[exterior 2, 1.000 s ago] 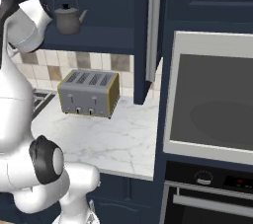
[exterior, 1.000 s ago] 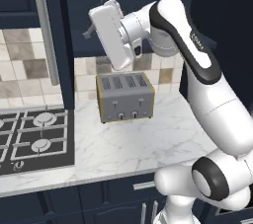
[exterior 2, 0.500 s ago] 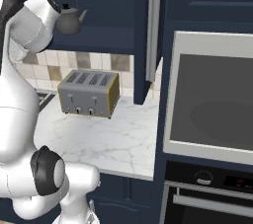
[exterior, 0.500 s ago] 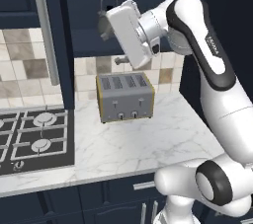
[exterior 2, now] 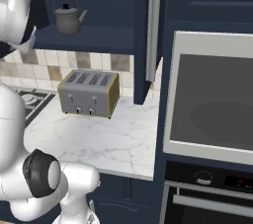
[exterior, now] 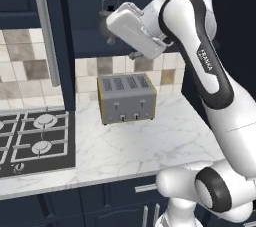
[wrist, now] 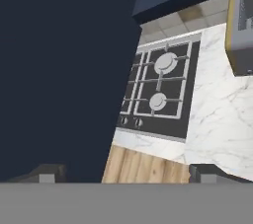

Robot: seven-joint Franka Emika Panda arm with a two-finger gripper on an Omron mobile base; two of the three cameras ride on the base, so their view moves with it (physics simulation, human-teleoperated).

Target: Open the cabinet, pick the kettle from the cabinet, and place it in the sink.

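Cabinet (exterior 2: pixel 99 1) is open: both doors swung out, w/ long silver bar handles (exterior: pixel 47 38) seen edge-on in the left base view and at (exterior 2: pixel 153 35) in the right base view. Kettle (exterior 2: pixel 68 15) sits upright on the cabinet shelf (exterior 2: pixel 94 38), near the shelf's left end, spout twd the right in the right base view. In the left base view the kettle (exterior: pixel 106 15) is partly hidden behind the robot's hand; only its arched handle and a bit of the body show.

Gripper (exterior: pixel 111 28) is raised to shelf height, well clear of the kettle, off to its left in the right base view. Hand view shows the two fingertips (wrist: pixel 47 173) far apart, jaws released, nothing between them. That view looks down past a dark door panel (wrist: pixel 64 70) onto the hob (wrist: pixel 160 90) and the marble desk (wrist: pixel 217 119).

Toaster (exterior: pixel 125 98) stands on the desk at its back edge, below the shelf, slots up. Hob (exterior: pixel 32 138) lies at the desk's left end. Built-in oven (exterior 2: pixel 212 94) is beyond the desk's right end.
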